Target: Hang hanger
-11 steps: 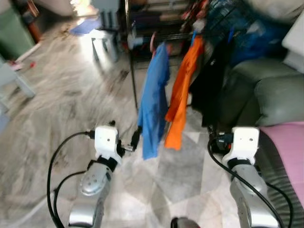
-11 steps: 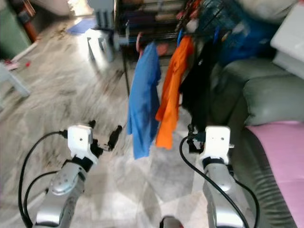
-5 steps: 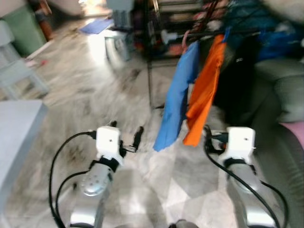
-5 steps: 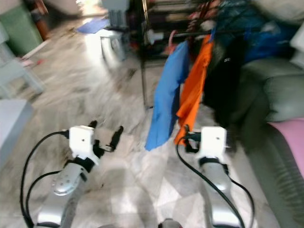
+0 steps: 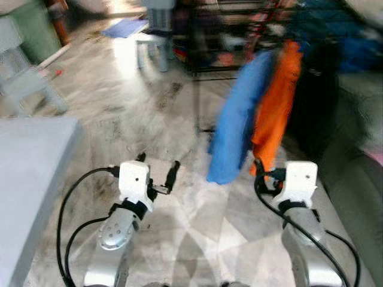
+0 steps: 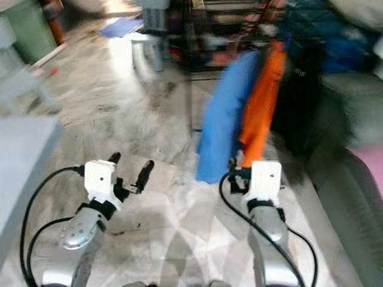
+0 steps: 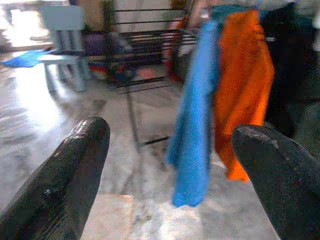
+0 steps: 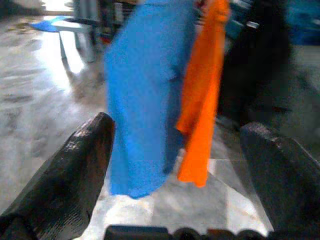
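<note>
Three garments hang side by side from a dark clothes rack ahead of the robot: a blue shirt, an orange shirt just beside it on the right, and a black garment next to that. The head views are blurred, so the hangers holding them at the top cannot be made out clearly, and a hanger as a separate thing cannot be picked out. Both silver arms are raised in front of the body over the marbled stone floor. The left gripper is held out low, left of the blue shirt and apart from it, its two black fingers spread wide with nothing between them; through the gap the wrist camera sees the rack and the blue and orange shirts. The right gripper is close in front of the clothes, its fingers also spread and holding nothing, with the blue and orange shirts filling the space beyond them; in the head views its tips sit near the lower hems of those two shirts, though whether they touch the cloth cannot be told. To the robot's left is the corner of a grey table. Farther back stand a pale stool and a blue mat on the floor, and a grey-green sofa lies to the right.
</note>
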Tool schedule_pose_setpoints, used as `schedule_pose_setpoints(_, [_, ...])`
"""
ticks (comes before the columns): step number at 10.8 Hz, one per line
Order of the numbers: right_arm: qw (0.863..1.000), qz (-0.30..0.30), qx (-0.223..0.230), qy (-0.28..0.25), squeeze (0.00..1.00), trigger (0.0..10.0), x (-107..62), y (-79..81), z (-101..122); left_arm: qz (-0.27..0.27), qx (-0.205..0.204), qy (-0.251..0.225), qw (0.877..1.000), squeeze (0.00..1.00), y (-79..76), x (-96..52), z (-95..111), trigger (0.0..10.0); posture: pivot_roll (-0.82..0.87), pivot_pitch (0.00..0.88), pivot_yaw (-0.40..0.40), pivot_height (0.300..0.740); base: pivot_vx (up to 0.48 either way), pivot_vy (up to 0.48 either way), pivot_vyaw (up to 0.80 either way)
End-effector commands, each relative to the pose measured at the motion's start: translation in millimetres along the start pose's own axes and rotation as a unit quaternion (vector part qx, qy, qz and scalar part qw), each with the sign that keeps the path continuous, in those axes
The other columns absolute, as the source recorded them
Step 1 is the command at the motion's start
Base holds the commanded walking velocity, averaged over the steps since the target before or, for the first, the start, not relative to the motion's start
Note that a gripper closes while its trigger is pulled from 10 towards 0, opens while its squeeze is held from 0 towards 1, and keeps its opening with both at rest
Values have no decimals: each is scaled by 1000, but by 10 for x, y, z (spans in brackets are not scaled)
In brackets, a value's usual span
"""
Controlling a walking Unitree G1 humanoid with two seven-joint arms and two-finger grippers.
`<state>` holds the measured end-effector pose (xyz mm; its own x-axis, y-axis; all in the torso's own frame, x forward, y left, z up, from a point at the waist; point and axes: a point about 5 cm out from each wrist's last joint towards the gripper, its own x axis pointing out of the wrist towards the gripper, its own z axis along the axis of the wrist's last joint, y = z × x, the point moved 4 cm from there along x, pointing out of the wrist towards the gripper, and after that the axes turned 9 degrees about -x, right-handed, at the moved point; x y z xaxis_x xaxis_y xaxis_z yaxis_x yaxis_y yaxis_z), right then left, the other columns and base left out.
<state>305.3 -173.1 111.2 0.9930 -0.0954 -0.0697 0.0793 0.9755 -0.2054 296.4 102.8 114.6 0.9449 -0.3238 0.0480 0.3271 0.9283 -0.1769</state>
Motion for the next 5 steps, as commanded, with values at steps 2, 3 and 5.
schedule_pose_setpoints(2, [1000, -6, -3, 4, 0, 10000, 7, -38, -12, -12, -1, -8, 1000, 0, -39, 17, 62, 10000, -89, 143, 20, 740, 338, 0, -694])
schedule_pose_setpoints(3, [1000, -6, -3, 3, 0, 10000, 13, -37, -6, -11, -2, -8, 1000, 0, -42, 18, 60, 10000, -89, 143, 19, 740, 480, 0, 0])
schedule_pose_setpoints(5, [1000, -12, -9, 6, 0, 10000, 18, -65, -21, -18, -9, -6, 1000, 0, -72, 31, 52, 10000, -96, 145, 18, 740, 480, 0, -256])
